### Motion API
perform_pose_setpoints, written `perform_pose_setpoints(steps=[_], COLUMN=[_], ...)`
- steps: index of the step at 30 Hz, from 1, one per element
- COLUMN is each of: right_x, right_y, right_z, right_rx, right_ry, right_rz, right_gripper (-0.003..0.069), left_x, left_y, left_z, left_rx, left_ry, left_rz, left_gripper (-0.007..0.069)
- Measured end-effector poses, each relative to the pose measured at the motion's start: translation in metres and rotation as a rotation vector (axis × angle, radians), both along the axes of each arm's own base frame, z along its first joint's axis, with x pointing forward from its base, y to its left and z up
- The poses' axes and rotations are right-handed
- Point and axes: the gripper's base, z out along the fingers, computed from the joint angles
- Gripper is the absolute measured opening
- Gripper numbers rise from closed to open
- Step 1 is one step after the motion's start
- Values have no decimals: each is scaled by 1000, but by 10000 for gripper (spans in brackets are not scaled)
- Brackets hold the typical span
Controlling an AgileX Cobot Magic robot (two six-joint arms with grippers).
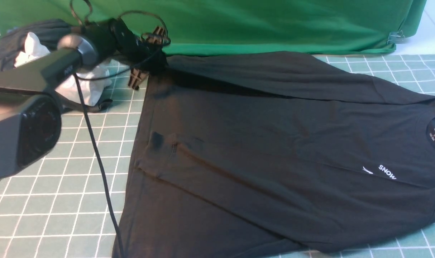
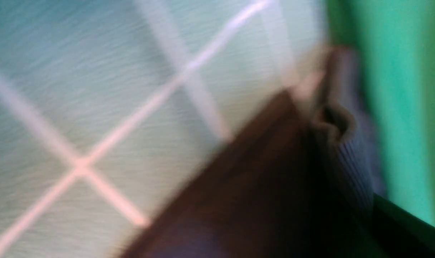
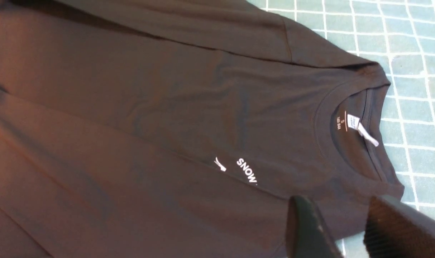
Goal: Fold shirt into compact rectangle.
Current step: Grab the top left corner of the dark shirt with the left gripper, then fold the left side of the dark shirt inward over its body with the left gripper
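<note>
Left gripper closed at shirt far hem corner, presumably for fold lift; pinch on fabric not confirmed. Right gripper held open, empty, above shirt collar end, likely for matching grasp.

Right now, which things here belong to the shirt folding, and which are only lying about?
Belong to the job: the shirt; left gripper at its far left corner; right gripper near its collar.
Just lying about: heap of clothes; green backdrop cloth.
</note>
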Motion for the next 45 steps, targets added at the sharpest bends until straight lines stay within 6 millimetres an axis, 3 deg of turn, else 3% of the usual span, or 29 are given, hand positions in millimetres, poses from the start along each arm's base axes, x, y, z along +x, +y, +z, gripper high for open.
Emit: perform_pose_setpoints(steps=[5,9,13,20,25,31,34,41,45], right_x=[3,4,6,10,11,22,34,53,57], right_y=[0,0,0,-1,-1,-1,0,1,1], right_z=[4,6,8,16,18,16,10,-3,-5], right_rx=[4,10,48,86,101,104,100,93,91], right_ry=[-50,-75,-103,-202,-216,-219,-185,-108,-96], right_rz=[-6,-11,-39,-66,-75,-81,-84,-87,-87], right_gripper=[240,240,240,240,240,239,239,239,239], left_x=[-14,-29,-53,-89,-115,-160,-184,-210,-218], left_y=[-5,-9,-15,-42,-40,-43,-46,-42,-40], left_z=[48,62,75,115,142,126,106,51,36], left_rx=[-21,-42,116,278,287,352,369,340,333], left_ry=[-14,86,224,265,245,368,401,512,544], left_rz=[-72,-130,-291,-491,-524,-570,-577,-515,-504], left_gripper=[12,12,13,13,13,13,13,18,70])
